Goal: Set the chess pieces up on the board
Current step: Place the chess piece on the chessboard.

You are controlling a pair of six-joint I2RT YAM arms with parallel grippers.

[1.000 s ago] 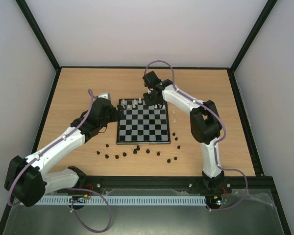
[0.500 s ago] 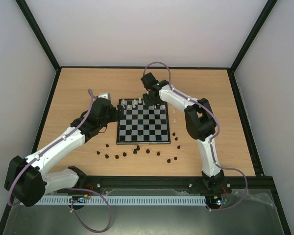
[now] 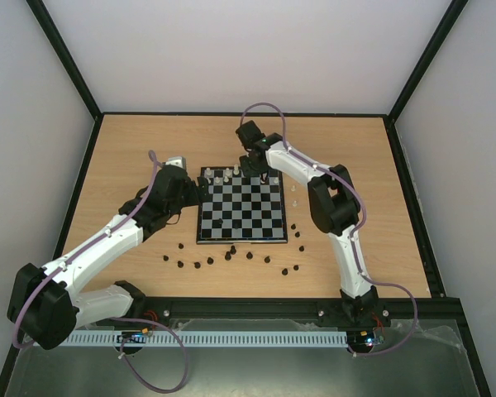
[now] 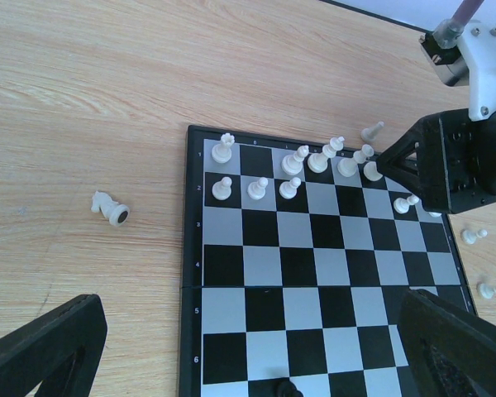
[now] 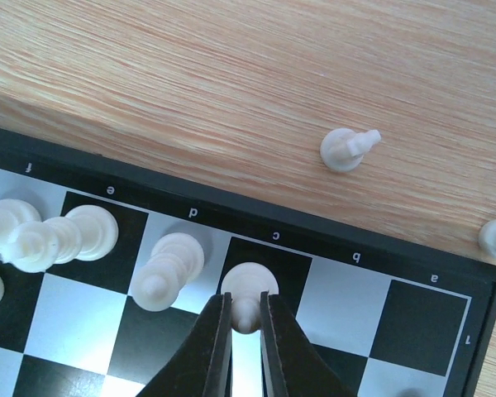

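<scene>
White piece (image 5: 248,285) pinched by the right hand (image 5: 246,318) on the board (image 5: 355,258).
The piece is held on the back-row c square between narrowed fingers. A neighbouring piece (image 5: 169,269) just left of the fingers could be toppled by a skewed release. The black pieces (image 3: 250,255) loose on the surface (image 3: 149,149) are shown only from the top; the left hand (image 4: 248,331) is spread wide.

Wooden table (image 3: 149,141) with board (image 3: 241,208), loose pieces (image 4: 109,207)

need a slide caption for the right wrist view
Right hand shut on a white chess piece at the c-file edge square of the board.
</scene>
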